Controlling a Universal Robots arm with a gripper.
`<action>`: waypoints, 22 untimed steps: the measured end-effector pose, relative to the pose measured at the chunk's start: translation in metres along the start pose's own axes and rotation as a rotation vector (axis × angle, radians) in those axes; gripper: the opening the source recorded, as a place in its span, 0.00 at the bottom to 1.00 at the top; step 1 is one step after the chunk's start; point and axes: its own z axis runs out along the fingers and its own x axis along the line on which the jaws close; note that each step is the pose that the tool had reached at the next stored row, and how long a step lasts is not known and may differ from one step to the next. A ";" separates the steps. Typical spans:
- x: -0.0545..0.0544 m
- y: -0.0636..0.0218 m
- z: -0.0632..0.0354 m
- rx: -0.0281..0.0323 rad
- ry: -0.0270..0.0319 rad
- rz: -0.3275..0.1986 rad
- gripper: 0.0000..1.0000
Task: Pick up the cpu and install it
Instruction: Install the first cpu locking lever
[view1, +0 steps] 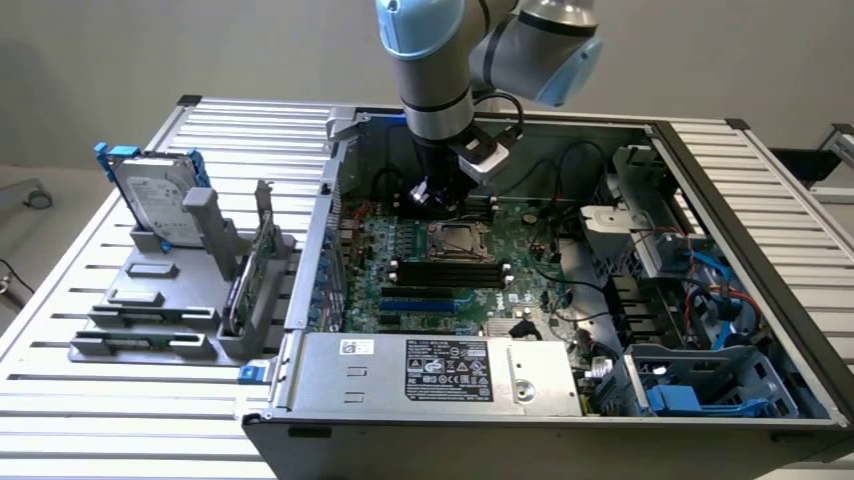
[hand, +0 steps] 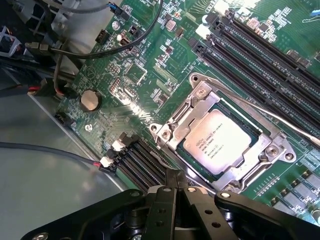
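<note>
The cpu (hand: 223, 141) is seated in the socket frame (hand: 200, 107) on the motherboard (hand: 145, 75); the gripper (hand: 178, 186) hovers above the frame's 6 o'clock edge, fingers (hand: 170, 182) fully closed and empty; a low descent risks striking the unlatched retention lever (hand: 280, 122).

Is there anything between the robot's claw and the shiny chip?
In the wrist view, just the socket's metal frame edge separates the shut gripper from the chip.
</note>
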 end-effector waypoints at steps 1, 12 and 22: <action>0.000 0.0000 0.0000 0.0000 0.0000 0.000 0.11; 0.000 -0.0001 0.0008 0.0008 0.0001 -0.003 0.11; 0.000 0.0004 0.0038 0.0027 -0.0001 -0.009 0.11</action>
